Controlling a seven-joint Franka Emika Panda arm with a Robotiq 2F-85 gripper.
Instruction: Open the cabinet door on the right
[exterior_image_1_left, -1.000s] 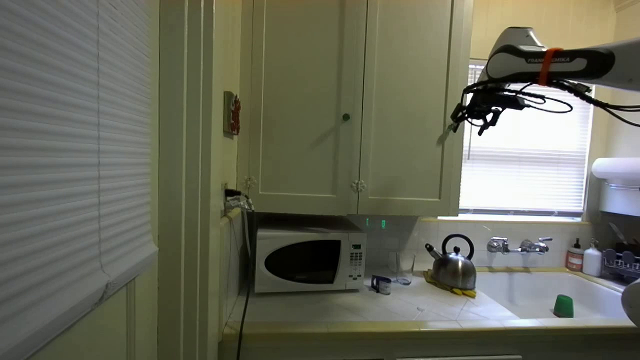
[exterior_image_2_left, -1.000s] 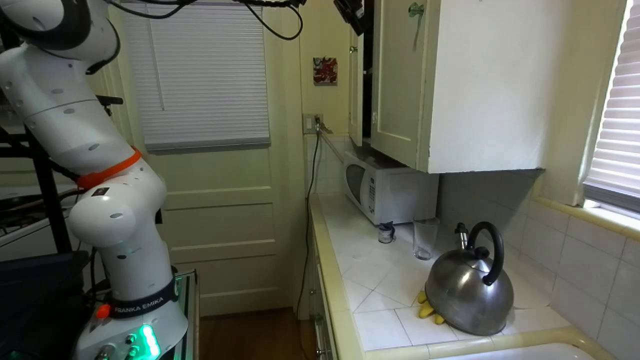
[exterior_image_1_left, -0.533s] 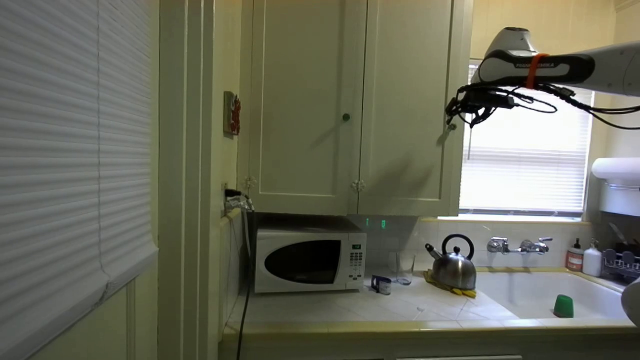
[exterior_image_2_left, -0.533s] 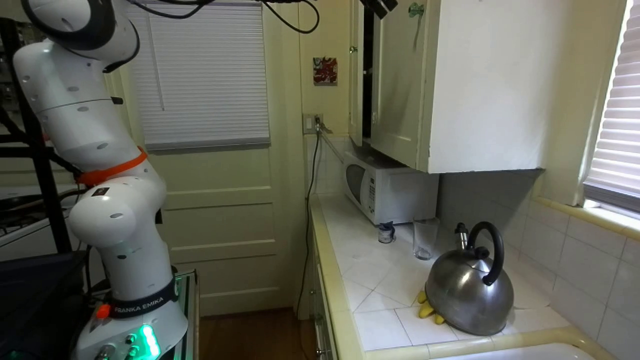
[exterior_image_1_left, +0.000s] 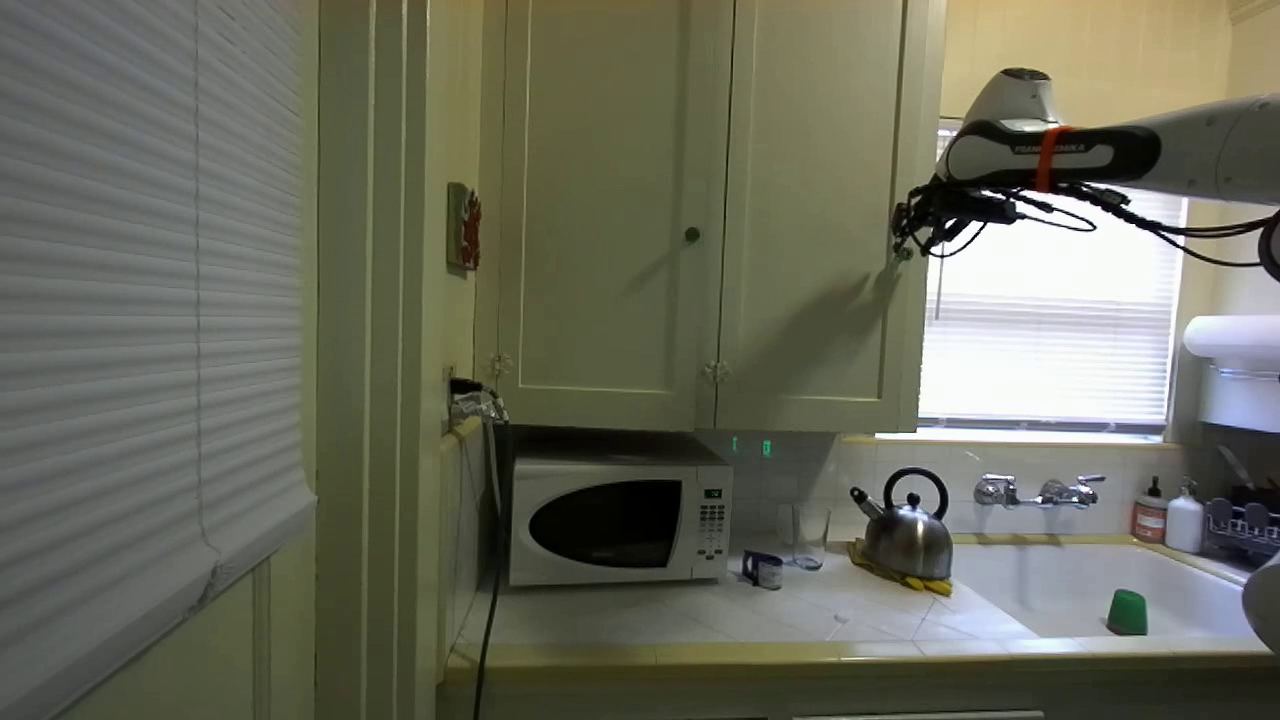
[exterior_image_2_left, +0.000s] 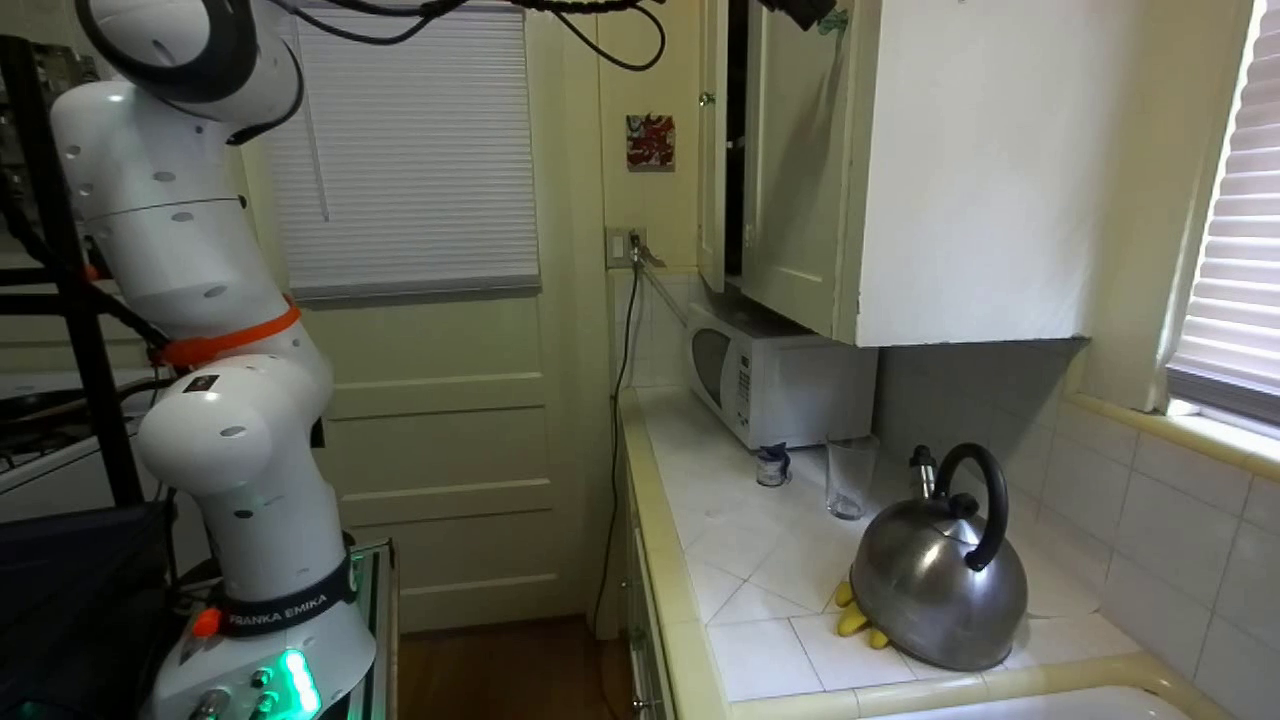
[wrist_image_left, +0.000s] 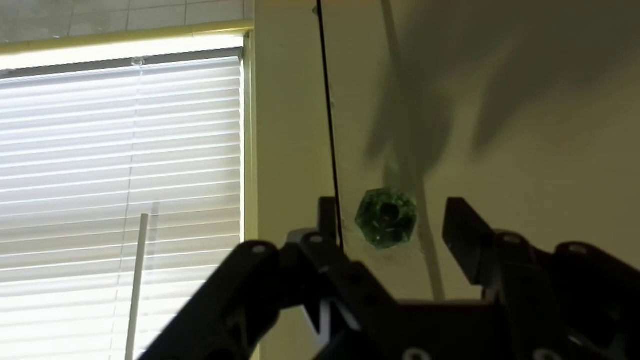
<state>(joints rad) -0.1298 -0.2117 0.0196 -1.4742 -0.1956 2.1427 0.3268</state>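
Green and faceted, the knob (wrist_image_left: 386, 218) of the right-hand cabinet door (exterior_image_1_left: 812, 200) sits between the parted fingertips (wrist_image_left: 465, 240) of a robot's gripper (wrist_image_left: 392, 216), set wide with nothing in its hold. The cream-painted cabinet door reaches above and below the knob and appears shut. In the wrist view, bare paint shows on both sides of the knob, so neither of the fingertips seems to touch it; how deep the gripper reaches around it cannot be told. Lining up the grasp looks to be the step in hand, the pull itself not yet begun. Next, the gripper would likely have to go forward until it straddles the knob, squeeze firmly, then draw outward and follow the swing about the hinge (exterior_image_1_left: 716, 372); a pinch at the very face of the knob could slip off. Across from the knob, past the hinge, a matching door (exterior_image_2_left: 712, 190) appears slightly ajar in an exterior view, while below that matching door, a microwave (exterior_image_1_left: 620, 525) sits on the worktop (exterior_image_1_left: 640, 625).
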